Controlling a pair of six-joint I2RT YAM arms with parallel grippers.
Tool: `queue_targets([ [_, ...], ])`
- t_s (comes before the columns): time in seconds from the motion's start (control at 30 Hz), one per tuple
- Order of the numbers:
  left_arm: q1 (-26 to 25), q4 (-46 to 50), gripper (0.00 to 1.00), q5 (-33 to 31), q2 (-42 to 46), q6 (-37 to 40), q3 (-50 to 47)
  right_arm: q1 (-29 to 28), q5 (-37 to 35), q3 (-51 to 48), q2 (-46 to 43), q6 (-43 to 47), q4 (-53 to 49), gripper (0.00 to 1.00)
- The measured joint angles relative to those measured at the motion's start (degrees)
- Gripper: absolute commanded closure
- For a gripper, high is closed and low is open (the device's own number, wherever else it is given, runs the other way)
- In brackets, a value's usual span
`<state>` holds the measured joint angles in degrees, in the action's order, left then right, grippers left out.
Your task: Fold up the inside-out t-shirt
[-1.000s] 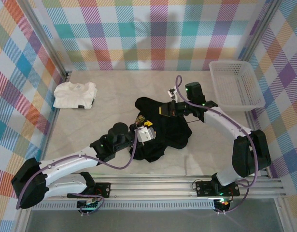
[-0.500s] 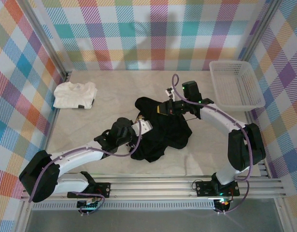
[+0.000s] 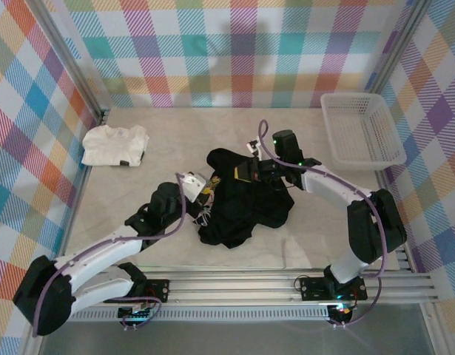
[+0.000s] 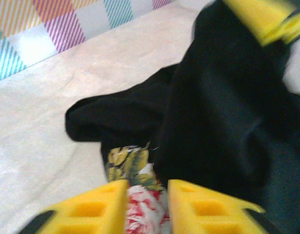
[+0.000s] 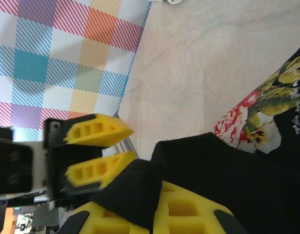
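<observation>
The inside-out t-shirt [image 3: 249, 203] lies crumpled at the centre of the top view. The right gripper [image 3: 244, 171] pinches its upper edge, and the left gripper [image 4: 148, 187] is open at its left edge. Uneven pulling could slip the thin pinch and leave the cloth bunched.

Left gripper [image 3: 200, 194]: moves from frame centre to centre-left, now at the cloth's left edge.
Right gripper [image 3: 243, 171]: edges slightly left.
Inside-out t-shirt [image 3: 249, 203]: left side drawn leftward, floral print exposed.
</observation>
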<state>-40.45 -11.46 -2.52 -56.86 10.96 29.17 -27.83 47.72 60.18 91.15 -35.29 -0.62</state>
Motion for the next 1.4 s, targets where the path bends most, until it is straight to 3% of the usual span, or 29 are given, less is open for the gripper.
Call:
queue_targets([
  [0.13,-8.61,5.27,0.50,-1.49,0.31,-10.47,5.18,-1.16,-0.13,-0.13,-0.02,-3.23,2.58,0.96],
  [0.33,-17.35,7.93,0.42,-4.92,-7.78,-16.50,11.37,-1.51,-0.11,-0.09,-0.15,-6.34,3.61,0.97],
  [0.53,-18.21,13.03,0.41,-10.25,-16.63,-23.63,19.10,-1.51,-0.13,0.31,-1.84,-7.41,2.91,0.97],
  [0.77,-18.25,15.96,0.50,-12.83,-20.33,-28.15,21.84,-1.51,-0.13,1.79,-2.08,-7.39,2.49,0.97],
  [0.93,-18.29,17.99,0.53,-13.27,-20.65,-29.22,22.10,-1.40,-0.13,2.78,-2.08,-7.28,1.66,0.97],
  [1.4,-17.75,20.59,0.79,-14.29,-17.18,-29.81,21.90,-1.33,-0.13,3.91,-2.08,-6.29,0.52,0.97],
])
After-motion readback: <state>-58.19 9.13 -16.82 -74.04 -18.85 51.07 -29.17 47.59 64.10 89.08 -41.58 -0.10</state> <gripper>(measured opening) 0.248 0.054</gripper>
